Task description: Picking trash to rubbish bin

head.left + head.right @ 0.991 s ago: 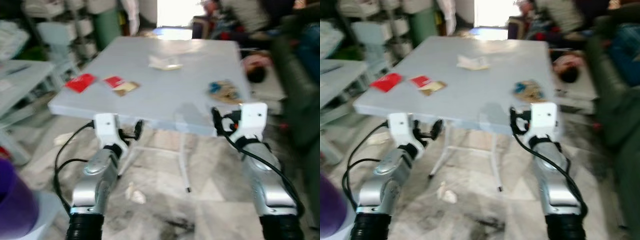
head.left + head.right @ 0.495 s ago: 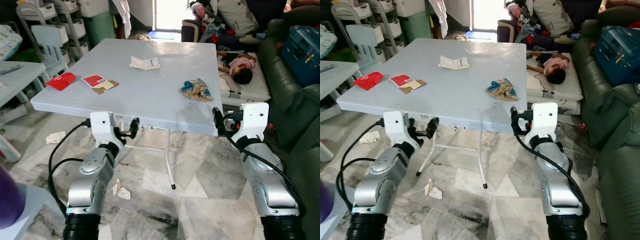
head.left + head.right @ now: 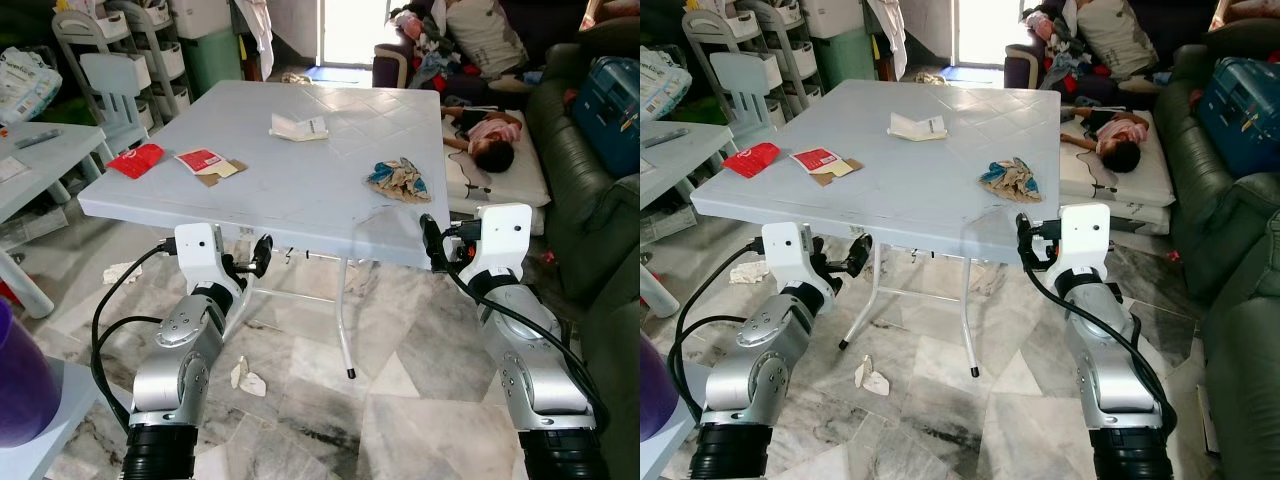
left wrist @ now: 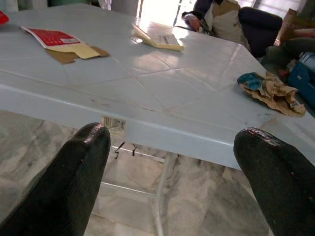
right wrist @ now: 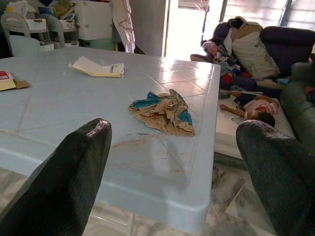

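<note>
Crumpled wrapper (image 5: 162, 112) lay beyond the right gripper (image 5: 172, 162)'s spread fingers; reaching low risked striking the table (image 5: 162, 196) edge.

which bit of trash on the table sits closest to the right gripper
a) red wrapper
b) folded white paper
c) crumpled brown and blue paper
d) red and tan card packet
c: the crumpled brown and blue paper lies near the table corner just ahead of the right gripper, while the other pieces lie farther off.

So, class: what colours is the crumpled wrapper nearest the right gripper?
The crumpled wrapper is tan-brown with blue patches, clearest in the right wrist view.
</note>
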Robot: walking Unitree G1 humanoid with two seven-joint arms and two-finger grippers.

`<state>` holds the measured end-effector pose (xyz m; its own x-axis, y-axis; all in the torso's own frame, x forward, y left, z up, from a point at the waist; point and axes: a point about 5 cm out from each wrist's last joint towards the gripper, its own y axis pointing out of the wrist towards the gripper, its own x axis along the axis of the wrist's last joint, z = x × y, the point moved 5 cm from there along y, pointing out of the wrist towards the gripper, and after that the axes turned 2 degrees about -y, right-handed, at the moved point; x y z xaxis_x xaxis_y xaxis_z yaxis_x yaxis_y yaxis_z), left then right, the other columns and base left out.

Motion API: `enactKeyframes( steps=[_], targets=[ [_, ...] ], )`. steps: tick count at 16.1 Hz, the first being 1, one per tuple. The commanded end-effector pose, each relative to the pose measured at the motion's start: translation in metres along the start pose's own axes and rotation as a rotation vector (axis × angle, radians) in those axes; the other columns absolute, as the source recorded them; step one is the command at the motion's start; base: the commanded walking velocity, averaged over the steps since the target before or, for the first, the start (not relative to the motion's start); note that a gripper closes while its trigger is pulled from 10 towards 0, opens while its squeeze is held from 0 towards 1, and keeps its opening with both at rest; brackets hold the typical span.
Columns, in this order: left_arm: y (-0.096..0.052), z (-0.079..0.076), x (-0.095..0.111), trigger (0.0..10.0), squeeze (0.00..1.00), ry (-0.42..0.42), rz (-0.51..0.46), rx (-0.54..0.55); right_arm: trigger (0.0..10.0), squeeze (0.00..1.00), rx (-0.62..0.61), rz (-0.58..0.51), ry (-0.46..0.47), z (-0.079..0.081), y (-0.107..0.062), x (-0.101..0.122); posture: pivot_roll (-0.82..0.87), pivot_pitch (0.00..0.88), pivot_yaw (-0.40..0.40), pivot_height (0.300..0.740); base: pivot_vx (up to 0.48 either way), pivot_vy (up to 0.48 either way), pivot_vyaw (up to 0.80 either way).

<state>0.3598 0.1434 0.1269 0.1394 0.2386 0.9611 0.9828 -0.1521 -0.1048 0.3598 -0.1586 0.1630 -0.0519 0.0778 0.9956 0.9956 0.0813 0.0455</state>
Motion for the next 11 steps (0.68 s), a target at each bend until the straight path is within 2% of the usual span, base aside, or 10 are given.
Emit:
enactKeyframes(
  steps=[1,3,11],
  targets=[
    [0.0033,-0.0013,0.0057,10.0,0.00,0.010,-0.011,-0.005,10.0,0.00,-0.002,-0.030,-0.005,-0.0013,0.0022,0.0116,0.03,0.014,-0.002,0.740,0.000,0.000,0.00],
    [0.0044,-0.0013,0.0059,10.0,0.00,0.008,-0.012,-0.006,10.0,0.00,-0.003,-0.031,-0.008,-0.0023,0.0027,0.0124,0.03,0.014,-0.002,0.740,0.000,0.000,0.00],
    [0.0060,-0.0029,0.0047,10.0,0.00,0.004,-0.009,-0.011,10.0,0.00,-0.018,-0.031,-0.012,-0.0070,0.0015,0.0122,0.02,0.012,0.000,0.740,0.000,-0.316,0.00]
  ],
)
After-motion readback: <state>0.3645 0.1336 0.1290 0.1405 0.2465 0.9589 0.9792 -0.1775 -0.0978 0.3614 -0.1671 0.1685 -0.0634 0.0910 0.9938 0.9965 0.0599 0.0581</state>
